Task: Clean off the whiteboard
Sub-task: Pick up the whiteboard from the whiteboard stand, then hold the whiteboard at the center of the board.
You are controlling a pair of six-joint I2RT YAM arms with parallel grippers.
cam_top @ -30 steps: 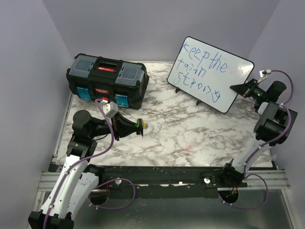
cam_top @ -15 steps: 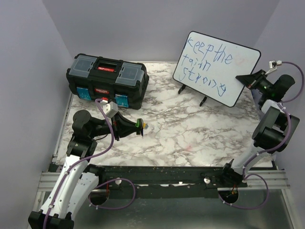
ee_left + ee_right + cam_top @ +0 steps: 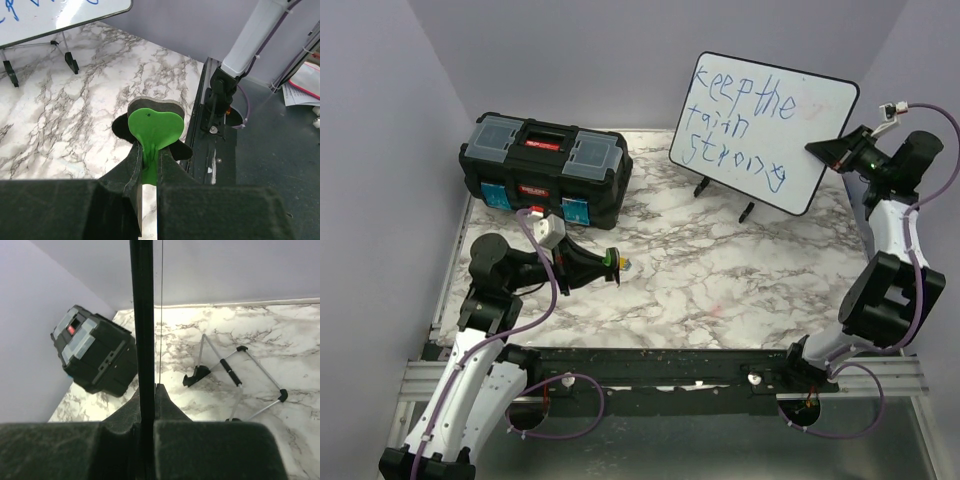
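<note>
The marbled table (image 3: 720,290) fills the middle of the overhead view. Its near edge is covered by the black rail that carries the arm bases, and its right edge is lost behind the right arm.

The whiteboard (image 3: 760,130) is held in the air at the back right, tilted with its top leaning toward the rear wall and its blue lettering facing the camera. The words "keep the" and "strong" can be read, but the word between them is hard to make out. Its right edge is hidden behind the right gripper (image 3: 830,152). In the right wrist view the whiteboard (image 3: 145,315) shows edge-on, only a thin black rim running from the top of the frame down between the fingers. Its wire legs and small black feet (image 3: 747,211) hang low over the marble, and I cannot tell whether they touch it. In the left wrist view only the board's lower corner (image 3: 55,15) is in frame.

The black toolbox (image 3: 545,170) sits closed at the back left, well apart from the board.

The right gripper is clamped narrow on the board's right rim, one finger on each face. The left gripper (image 3: 610,265) hovers over the table's left part, near the toolbox and pointing toward the middle. Its fingers are pinched tight on the stem of a green eraser (image 3: 152,127), a heart-shaped green piece backed by a dark pad whose underside is out of sight. The eraser touches neither table nor board.
</note>
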